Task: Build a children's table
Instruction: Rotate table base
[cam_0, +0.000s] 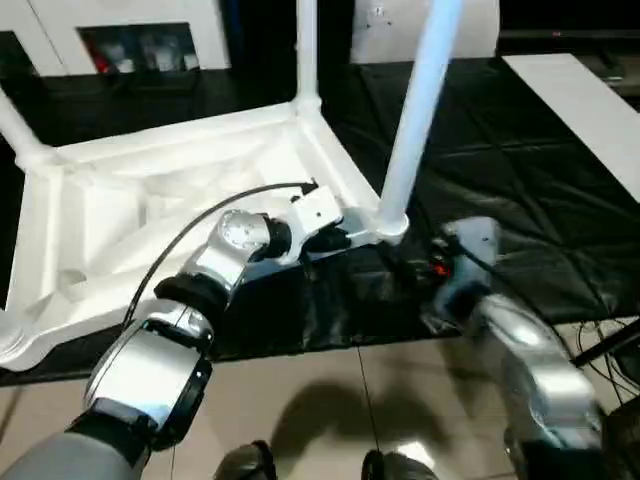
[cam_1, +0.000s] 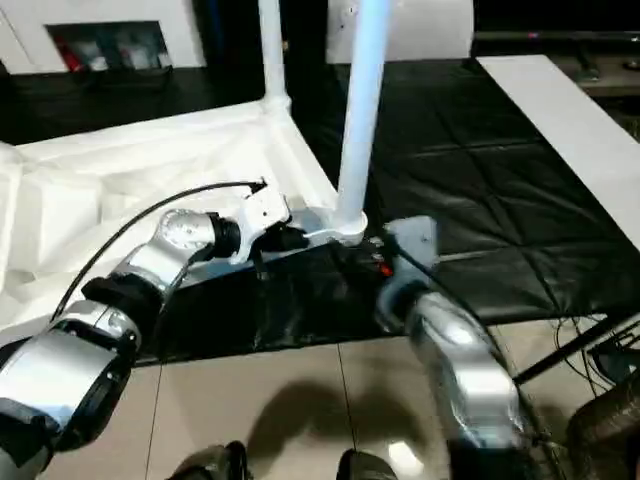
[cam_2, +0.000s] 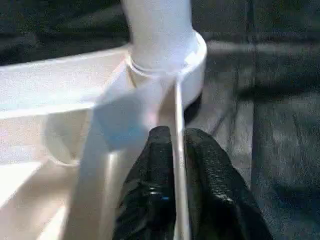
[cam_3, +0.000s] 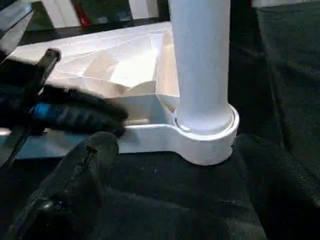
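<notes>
The tabletop (cam_0: 150, 200) lies upside down on the black mat (cam_0: 500, 200), a leg (cam_0: 415, 120) upright in its near corner socket (cam_3: 207, 132). We judge it light, stiff, slick plastic — best held by the rim. Our left gripper (cam_2: 172, 165) pinches that rim; our right gripper's (cam_3: 75, 170) jaws stand apart.

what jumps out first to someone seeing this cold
The upturned white tabletop on the black mat, with legs standing in its corner sockets, the nearest leg tall at centre. The left tool pinches the tabletop's rim beside that leg, and the right tool sits on the mat near the socket.
</notes>
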